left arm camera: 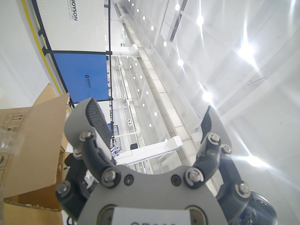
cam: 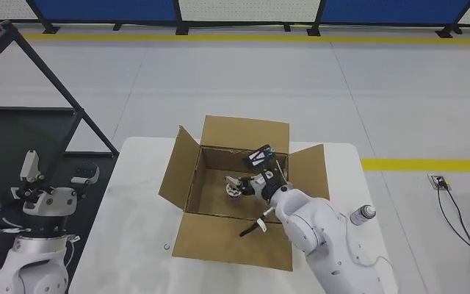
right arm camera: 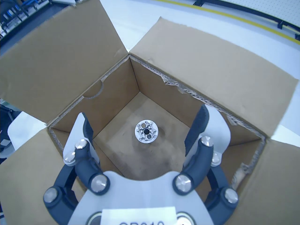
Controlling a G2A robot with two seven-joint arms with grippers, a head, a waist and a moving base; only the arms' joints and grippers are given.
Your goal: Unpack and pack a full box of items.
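From the top, you are seeing the cardboard box [cam: 246, 134] sitting open on the table [cam: 139, 220], the right gripper [cam: 248, 184] hanging over its inside. In the left wrist view, your left gripper [left arm camera: 150, 108] is pointing up at the ceiling [left arm camera: 234, 36], jaws spread wide, holding nothing, well to the left of the box. In the right wrist view, the right jaws are gaping empty, a metal disc [right arm camera: 146, 132] lying on the box floor below their gap.

Plain brown cardboard box [right arm camera: 211, 71], silvery perforated disc [right arm camera: 146, 132], white table [cam: 139, 191].
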